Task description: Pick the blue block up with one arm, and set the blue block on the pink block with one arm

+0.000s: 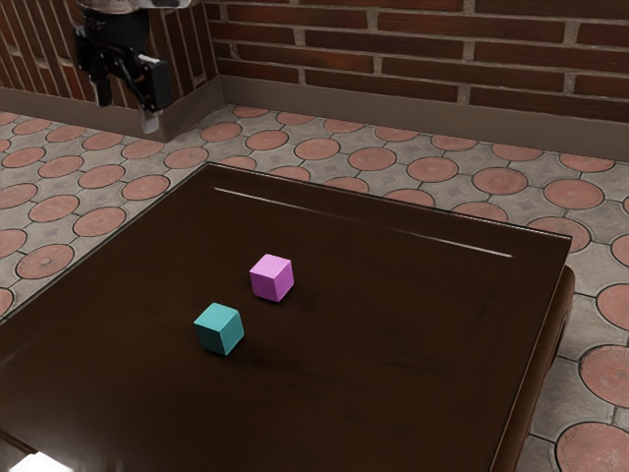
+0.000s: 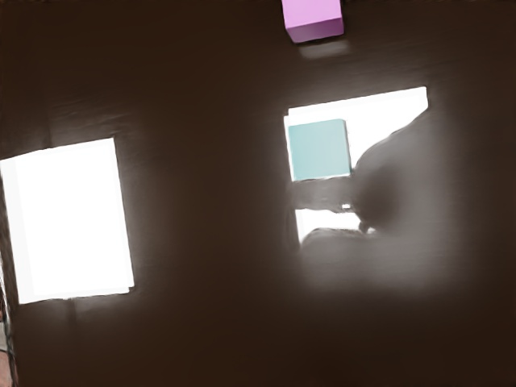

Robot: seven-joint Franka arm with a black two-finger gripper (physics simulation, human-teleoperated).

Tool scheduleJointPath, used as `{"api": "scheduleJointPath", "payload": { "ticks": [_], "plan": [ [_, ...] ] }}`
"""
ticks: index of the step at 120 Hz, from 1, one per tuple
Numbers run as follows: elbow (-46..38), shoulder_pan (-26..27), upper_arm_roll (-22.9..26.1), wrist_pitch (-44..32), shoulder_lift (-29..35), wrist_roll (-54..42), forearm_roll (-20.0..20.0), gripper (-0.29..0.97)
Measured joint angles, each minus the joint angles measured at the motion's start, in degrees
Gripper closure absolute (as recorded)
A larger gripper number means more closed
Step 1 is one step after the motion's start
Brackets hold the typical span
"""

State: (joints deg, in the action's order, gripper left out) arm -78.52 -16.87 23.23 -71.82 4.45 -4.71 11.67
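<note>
Well, my pincer point(image 1: 126, 106) hangs high over the far corner of the table point(image 1: 413, 393), at about eleven o'clock from the blue block point(image 1: 218, 328) in the exterior view. Its two fingers stand apart with nothing between them. The blue block sits on the dark tabletop. The pink block point(image 1: 271, 276) lies near it at roughly one o'clock, with bare tabletop between the two. Both rest flat, each with a corner turned toward the exterior camera.

Nothing is picked up yet, so I judge the step in hand to be the approach. To do it well I should travel across first and drop only once I am directly over the blue block. Then I should turn my wrist so the fingers meet two opposite flat faces rather than corners.

In the wrist view the blue block point(image 2: 319, 149) shows with the pink block point(image 2: 313, 19) beyond it. Centring the blue one under my hand before descending should keep the grasp square.
</note>
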Motion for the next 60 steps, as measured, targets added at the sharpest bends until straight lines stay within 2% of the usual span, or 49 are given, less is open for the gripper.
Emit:
{"api": "scheduleJointPath", "payload": {
  "ticks": [13, 31, 43, 60],
  "plan": [
    [-1.6, 0.0, 1.3, -0.1, -1.6, -0.5, 0.0, 0.0],
    [-15.3, -0.9, 3.1, -3.0, -0.3, -0.7, -0.8, 0.0],
    [-29.6, -1.7, 3.2, -9.8, 7.0, -0.5, -2.0, 0.0],
    [-46.0, -2.9, 2.9, -24.8, 10.4, -0.1, -2.7, 0.0]
  ]
}}
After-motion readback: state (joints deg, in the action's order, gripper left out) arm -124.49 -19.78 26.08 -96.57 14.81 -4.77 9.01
